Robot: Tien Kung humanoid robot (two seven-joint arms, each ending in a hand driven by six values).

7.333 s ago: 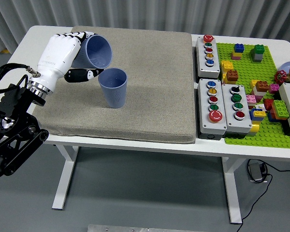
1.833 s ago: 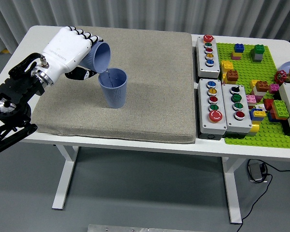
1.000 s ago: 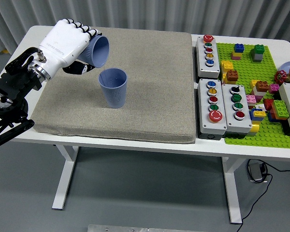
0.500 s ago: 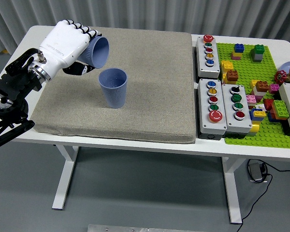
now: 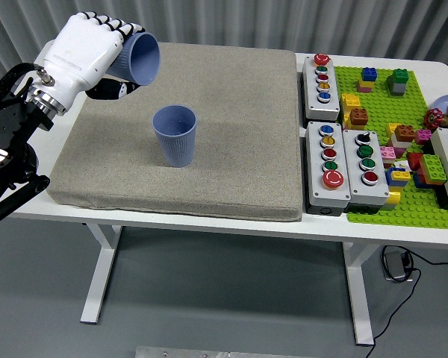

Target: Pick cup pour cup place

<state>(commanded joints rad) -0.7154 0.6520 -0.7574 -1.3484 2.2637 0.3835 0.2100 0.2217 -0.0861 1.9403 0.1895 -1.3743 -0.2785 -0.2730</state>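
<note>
White and shiny, the left hand [image 5: 86,46] is up over the far left part of the desk [image 5: 209,222]. Its fingers [image 5: 112,25] are wrapped tight around a blue cup [image 5: 137,58]. This held cup is tipped on its side, with its open mouth facing right and a bit down. It is in the air and touches nothing but the hand. The black arm [image 5: 7,142] comes in from the left edge.

A second blue cup [image 5: 175,136] stands upright on the grey mat [image 5: 231,134]. It is to the right of the held cup and nearer to us, and the two cups are apart. I cannot tell what is inside the standing cup.

The grey mat covers most of the left and middle of the white desk. Just to the right of the mat lie grey button boxes [image 5: 328,153] with red, green, yellow and blue buttons. Farther right is a green brick board [image 5: 381,201] with many small coloured bricks [image 5: 397,80] on it. At the far right edge a plate [image 5: 442,101] peeks in.
</note>
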